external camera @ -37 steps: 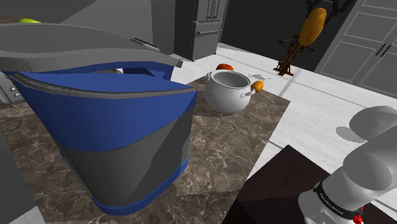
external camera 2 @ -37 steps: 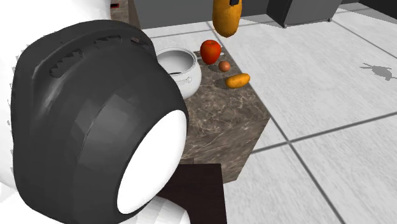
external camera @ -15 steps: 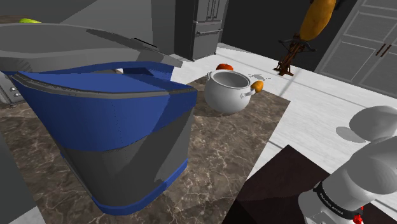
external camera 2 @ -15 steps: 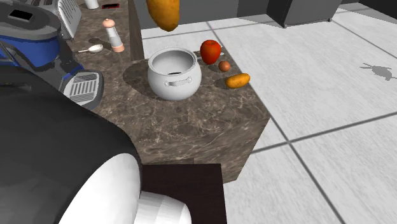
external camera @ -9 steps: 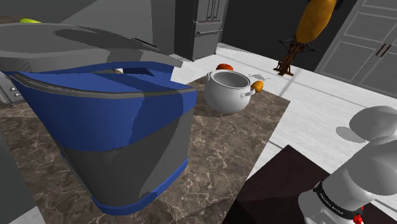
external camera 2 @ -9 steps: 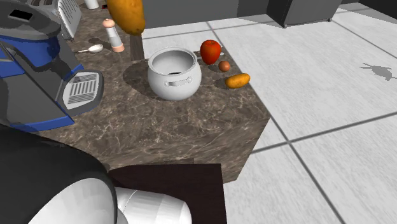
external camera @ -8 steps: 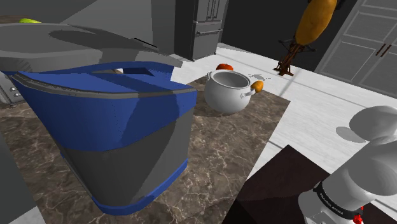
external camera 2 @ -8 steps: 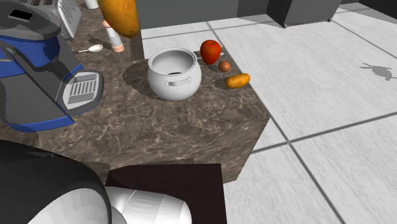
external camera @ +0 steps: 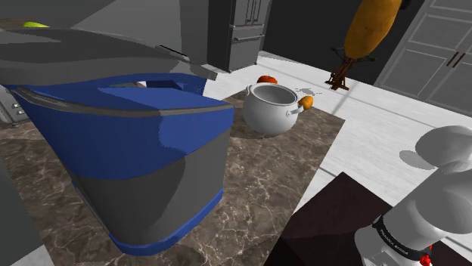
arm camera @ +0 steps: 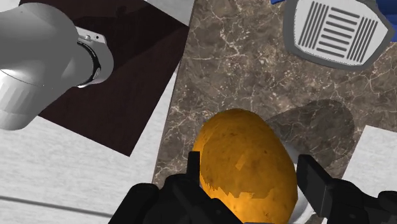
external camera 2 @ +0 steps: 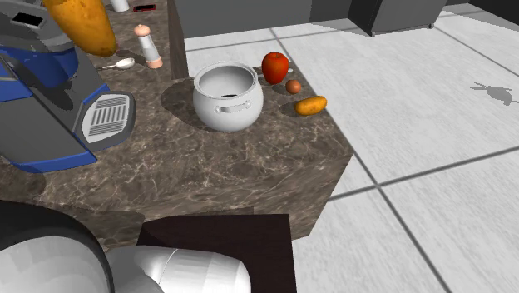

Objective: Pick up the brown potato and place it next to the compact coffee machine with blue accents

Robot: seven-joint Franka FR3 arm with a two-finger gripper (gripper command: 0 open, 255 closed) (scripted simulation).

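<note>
Fingers of your black gripper (arm camera: 251, 173) pinch the orange-brown oval potato (external camera 2: 81, 23), aloft at ten o'clock from the white round pot (external camera 2: 226, 104) (presumably high to clear it), near the blue-and-grey coffee machine (external camera 2: 46, 108).

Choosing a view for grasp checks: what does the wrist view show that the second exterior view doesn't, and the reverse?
Wrist view's extra: the pincer shut on the brown potato, a black finger on each side. Second exterior view's extra: a red fruit, an orange vegetable, a pepper mill and a spoon on the counter. Both: the potato held in the air, the marbled counter, the coffee machine's grey drip grille, the dark stand.
</note>
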